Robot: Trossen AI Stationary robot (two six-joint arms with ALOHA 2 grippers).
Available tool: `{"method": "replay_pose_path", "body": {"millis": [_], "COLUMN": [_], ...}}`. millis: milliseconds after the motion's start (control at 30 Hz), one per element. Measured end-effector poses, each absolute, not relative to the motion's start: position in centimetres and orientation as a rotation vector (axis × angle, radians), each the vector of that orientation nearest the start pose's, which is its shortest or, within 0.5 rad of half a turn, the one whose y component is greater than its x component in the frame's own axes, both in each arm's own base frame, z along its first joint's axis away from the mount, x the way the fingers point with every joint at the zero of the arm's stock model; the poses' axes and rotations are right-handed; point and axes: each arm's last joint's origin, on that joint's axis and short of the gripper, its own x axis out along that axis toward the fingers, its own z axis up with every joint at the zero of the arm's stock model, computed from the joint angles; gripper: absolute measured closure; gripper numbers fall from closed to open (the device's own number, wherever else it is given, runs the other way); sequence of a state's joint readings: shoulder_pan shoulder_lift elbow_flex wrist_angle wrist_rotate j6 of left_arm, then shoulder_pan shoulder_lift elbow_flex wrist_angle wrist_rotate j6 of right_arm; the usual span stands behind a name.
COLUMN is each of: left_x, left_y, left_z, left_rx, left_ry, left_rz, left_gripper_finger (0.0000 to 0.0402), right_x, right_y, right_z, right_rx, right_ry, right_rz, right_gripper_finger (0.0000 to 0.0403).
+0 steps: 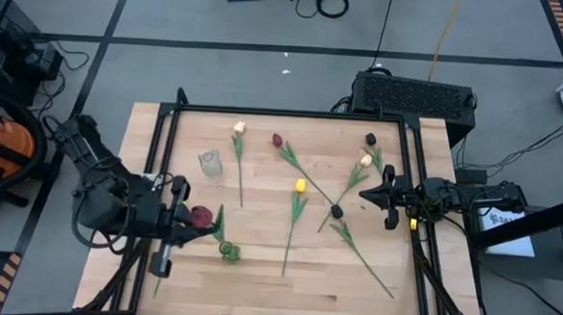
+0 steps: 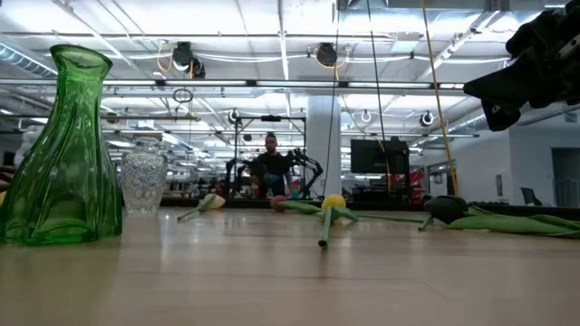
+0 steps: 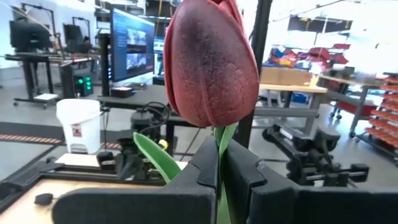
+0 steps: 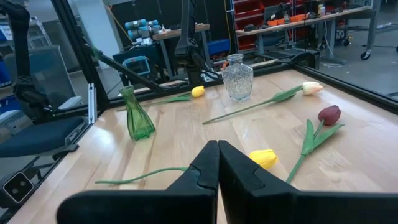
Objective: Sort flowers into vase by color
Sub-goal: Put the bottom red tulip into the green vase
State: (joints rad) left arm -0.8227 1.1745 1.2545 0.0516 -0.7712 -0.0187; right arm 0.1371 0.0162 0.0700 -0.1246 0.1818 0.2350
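A: Item: dark red tulip [image 3: 210, 62], held by the left gripper [image 1: 183, 225], fingers closed on its stem, near the table's [image 1: 256, 282] front-left corner, beside the green vase [image 1: 228, 251].

B: Orientation?

A: Long axis upright, head topmost.

B: Risk?

A: Stem may miss the vase's narrow mouth or tip the vase. Right gripper [image 1: 388, 196], closed and empty, waits at the right edge.

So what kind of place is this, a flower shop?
Likely a robotics lab or workshop, not a shop: a wooden worktable with black framing, other robot arm rigs across an open hall, and red parts bins on shelving.
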Motion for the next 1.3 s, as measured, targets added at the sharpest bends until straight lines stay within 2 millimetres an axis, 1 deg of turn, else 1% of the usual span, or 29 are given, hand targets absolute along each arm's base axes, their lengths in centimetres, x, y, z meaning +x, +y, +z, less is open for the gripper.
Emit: {"method": "replay_pose_path", "body": {"millis": [100,167,267,367,433,500,600,667,767,1133,1300], "left_x": [17.8,17.4,16.1,14.4,13.5,12.9,12.1,11.9,12.0,12.2,12.5], "left_y": [-16.8,-17.0,-16.9,-15.7,-14.8,-14.0,-13.1,-12.8,-13.0,-13.4,-13.7], "left_z": [43.7,43.0,42.3,41.8,41.0,40.4,40.0,39.8,39.5,38.1,37.8], "left_rx": [-0.113,-0.102,-0.096,-0.157,-0.188,-0.211,-0.228,-0.25,-0.231,-0.256,-0.238], "left_ry": [-0.084,-0.068,-0.055,-0.065,-0.066,-0.078,-0.106,-0.129,-0.132,-0.136,-0.121], "left_rz": [-0.023,0.03,0.058,0.089,0.089,0.083,0.053,0.023,-0.015,-0.045,-0.044], "left_gripper_finger": [0.0391,0.0391,0.0391,0.0391,0.0391,0.0391,0.0391,0.0391,0.0391,0.0391,0.0391], "right_x": [9.3,9.3,9.3,9.3,9.3,9.3,9.3,9.3,9.3,9.3,9.3], "right_y": [0.8,0.8,0.8,0.8,0.8,0.8,0.8,0.8,0.8,0.8,0.8], "right_z": [17.4,17.4,17.4,17.4,17.4,17.4,17.4,17.4,17.4,17.4,17.4], "right_rx": [0.224,0.224,0.224,0.223,0.224,0.224,0.224,0.224,0.223,0.224,0.224], "right_ry": [0.064,0.064,0.064,0.064,0.065,0.064,0.064,0.065,0.065,0.065,0.065], "right_rz": [-0.053,-0.053,-0.053,-0.053,-0.053,-0.053,-0.053,-0.053,-0.053,-0.053,-0.053], "right_gripper_finger": [0.0403,0.0403,0.0403,0.0403,0.0403,0.0403,0.0403,0.0403,0.0403,0.0403,0.0403]}}
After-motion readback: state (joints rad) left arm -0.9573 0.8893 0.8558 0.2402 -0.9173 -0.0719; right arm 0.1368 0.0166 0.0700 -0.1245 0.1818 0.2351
